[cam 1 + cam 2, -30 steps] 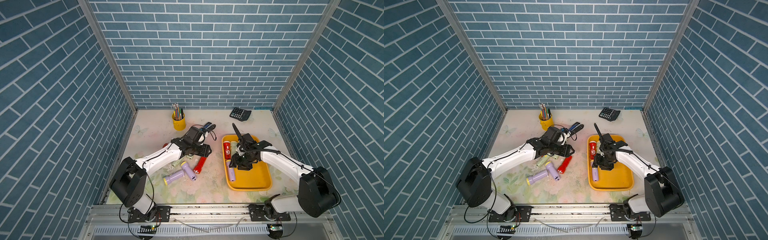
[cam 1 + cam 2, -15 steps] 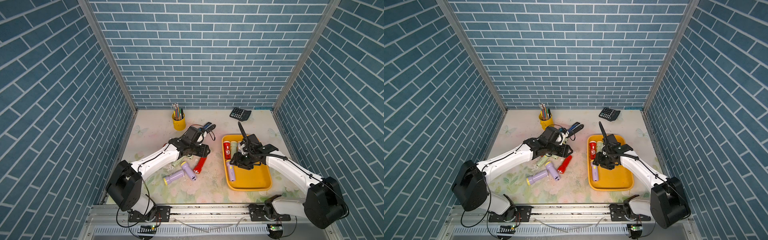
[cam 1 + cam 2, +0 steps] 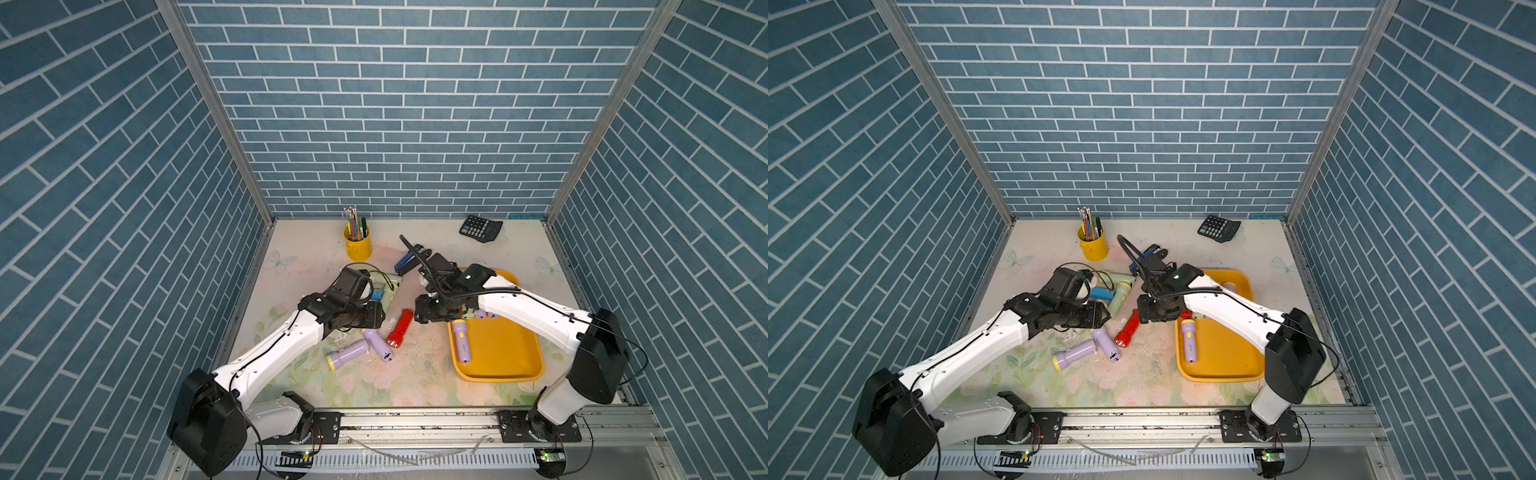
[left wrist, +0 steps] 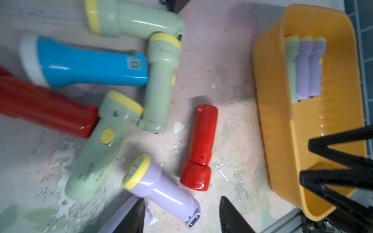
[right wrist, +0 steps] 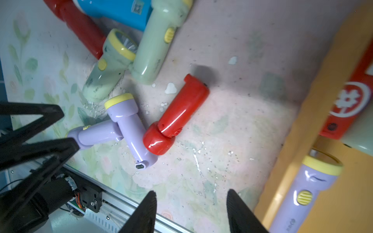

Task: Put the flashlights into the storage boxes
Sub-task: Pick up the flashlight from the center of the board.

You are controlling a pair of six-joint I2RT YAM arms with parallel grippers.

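Our left gripper (image 4: 181, 199) stands partly open and holds nothing; the tail of a lilac flashlight (image 4: 159, 189) shows between its jaws, with a red flashlight (image 4: 198, 147) just ahead. Our right gripper (image 5: 191, 191) is likewise partly open and empty over the floral mat (image 5: 212, 171), with the yellow tray (image 5: 302, 131) just beside its jaws.

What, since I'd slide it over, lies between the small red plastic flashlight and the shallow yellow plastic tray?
Only bare tabletop between the small red plastic flashlight and the shallow yellow plastic tray, seen in left wrist view.
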